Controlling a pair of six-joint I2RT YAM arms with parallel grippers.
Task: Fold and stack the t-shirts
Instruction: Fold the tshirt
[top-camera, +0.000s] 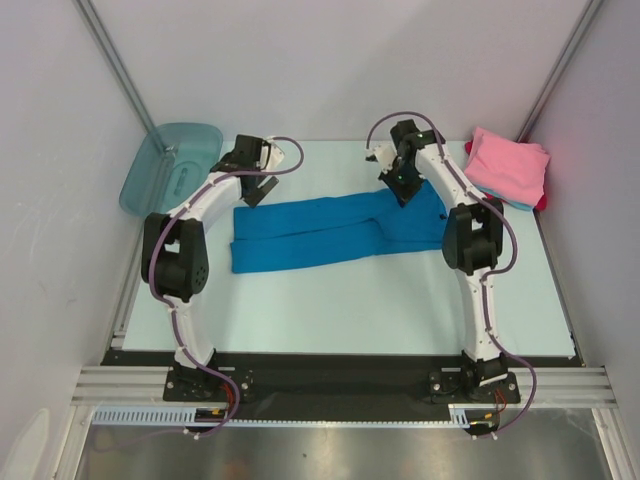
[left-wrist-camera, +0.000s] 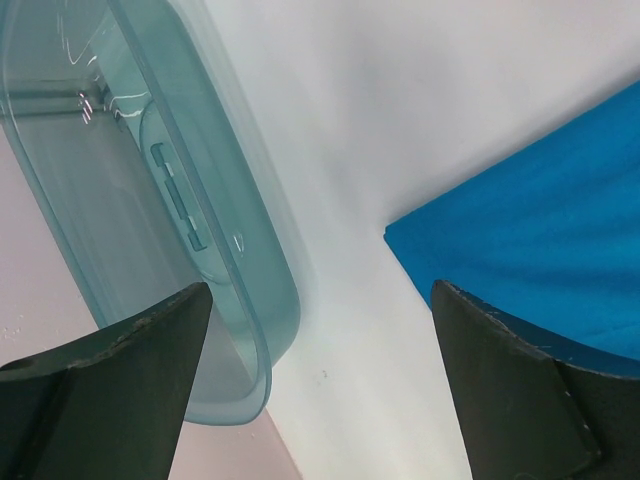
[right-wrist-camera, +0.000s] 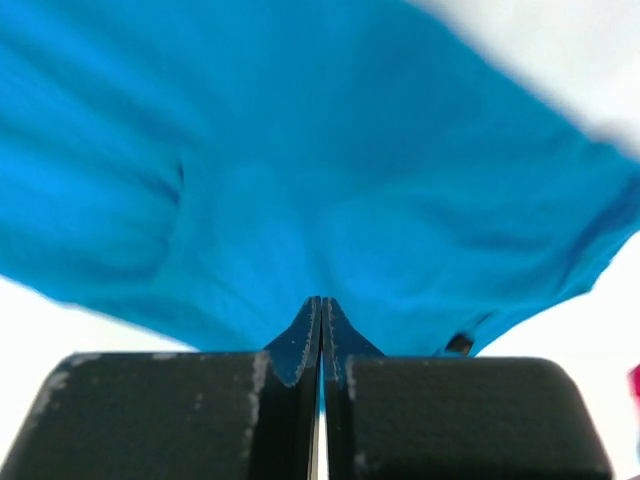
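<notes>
A bright blue t-shirt (top-camera: 320, 232) lies across the middle of the table, folded into a long band. My right gripper (top-camera: 400, 192) is over its right end, shut on a pinch of the blue cloth (right-wrist-camera: 300, 150), which rises in a tent in front of the closed fingertips (right-wrist-camera: 322, 300). My left gripper (top-camera: 255, 190) hangs open just beyond the shirt's far left corner (left-wrist-camera: 540, 240), with bare table and the tip of that corner between its fingers (left-wrist-camera: 322, 290). Folded t-shirts, the pink one (top-camera: 508, 165) on top, are stacked at the back right, with light blue and red edges showing beneath.
A translucent teal plastic tub (top-camera: 170, 165) stands at the back left corner, close to the left gripper (left-wrist-camera: 150, 200). White walls and metal posts bound the table. The arm bases sit along the near edge.
</notes>
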